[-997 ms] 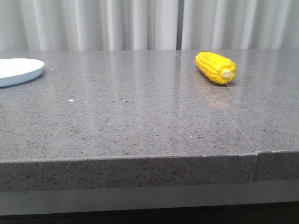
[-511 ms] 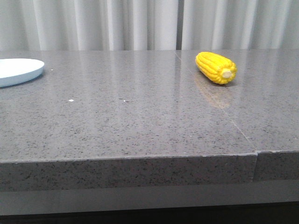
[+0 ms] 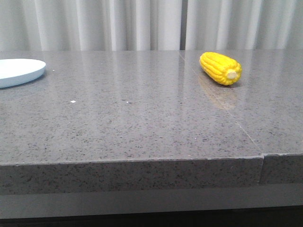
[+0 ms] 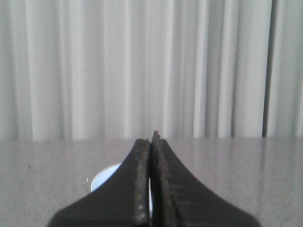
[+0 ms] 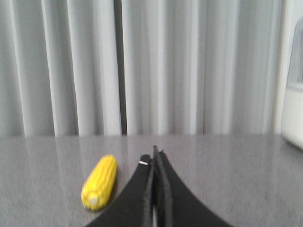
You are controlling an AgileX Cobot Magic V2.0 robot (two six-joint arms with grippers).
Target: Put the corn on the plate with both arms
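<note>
The corn [image 3: 220,68], a short bright yellow cob with a pale cut end, lies on the grey stone table at the back right. It also shows in the right wrist view [image 5: 99,182], to the side of my shut, empty right gripper [image 5: 154,153]. The plate [image 3: 19,71], pale blue-white and empty, sits at the far left edge of the front view. In the left wrist view a part of the plate [image 4: 105,175] shows behind my shut, empty left gripper [image 4: 152,140]. Neither gripper shows in the front view.
The grey speckled table [image 3: 142,118] has a seam [image 3: 222,106] running from back to front on the right. Pale curtains [image 3: 142,23] hang behind the table. A white object [image 5: 293,109] stands at the edge of the right wrist view.
The front view has shifted very slightly; the corn and the plate lie where they were.
</note>
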